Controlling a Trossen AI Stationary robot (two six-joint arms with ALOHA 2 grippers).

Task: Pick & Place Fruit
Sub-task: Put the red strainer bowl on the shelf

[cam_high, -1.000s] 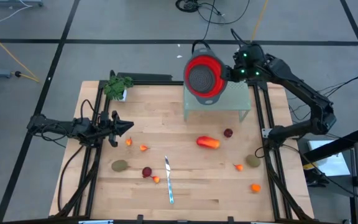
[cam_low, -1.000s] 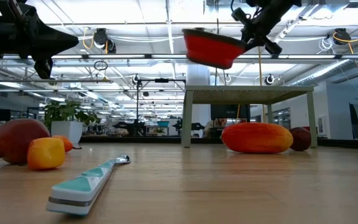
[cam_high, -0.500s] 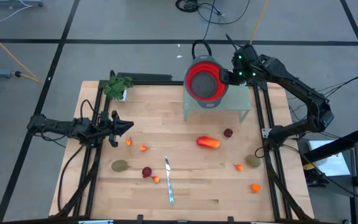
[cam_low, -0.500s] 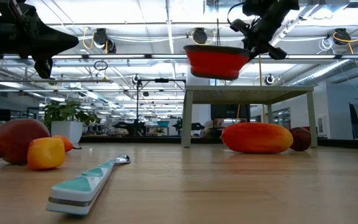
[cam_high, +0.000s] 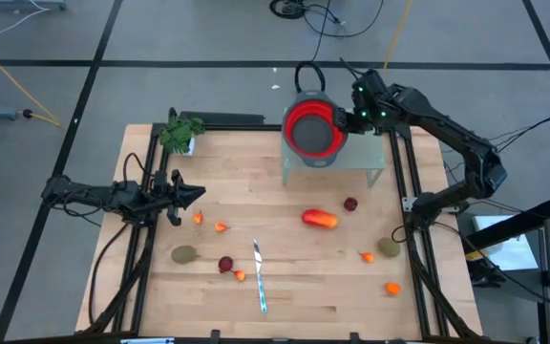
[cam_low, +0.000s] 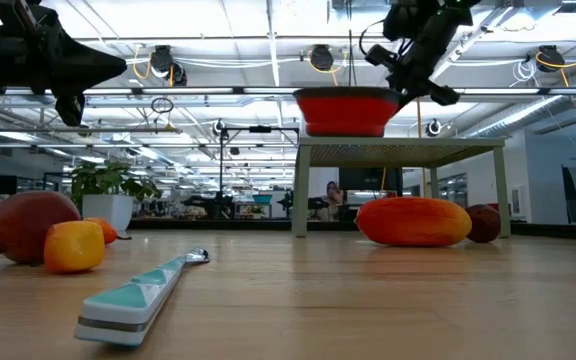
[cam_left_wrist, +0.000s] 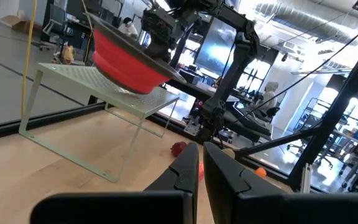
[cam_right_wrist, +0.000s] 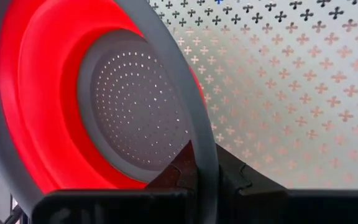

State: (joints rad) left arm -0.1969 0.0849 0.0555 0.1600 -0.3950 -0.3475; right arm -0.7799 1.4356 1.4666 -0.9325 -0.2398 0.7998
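A red colander (cam_high: 313, 129) with a grey rim hangs over the pale green perforated shelf (cam_high: 363, 155) at the table's far side, my right gripper (cam_high: 348, 118) shut on it. The fruit lies on the wooden table: a long orange-red piece (cam_high: 320, 219), a dark red ball (cam_high: 350, 204), another dark red ball (cam_high: 225, 263), two olive kiwis (cam_high: 183, 253) (cam_high: 389, 247) and small orange bits (cam_high: 392, 288). My left gripper (cam_high: 199, 194) waits shut at the table's left, above the wood, touching nothing. My right gripper pinches the colander's grey rim (cam_right_wrist: 202, 155) between its two fingers, at the rim's right-hand side. The fingers slant down from the table's far right. The colander (cam_low: 346, 110) sits level, open side up, just over the shelf top (cam_low: 398, 146); whether it touches it cannot be told.
A slim knife (cam_high: 259, 277) with a teal handle lies near the front middle. A green plant (cam_high: 179, 131) stands at the far left corner. Black rails (cam_high: 411, 191) run along both table sides. Bare wood lies between shelf and knife.
My right gripper has gone down and a little toward the shelf with the colander. The colander, tilted a second ago, has tipped to level and now sits just over the shelf top.
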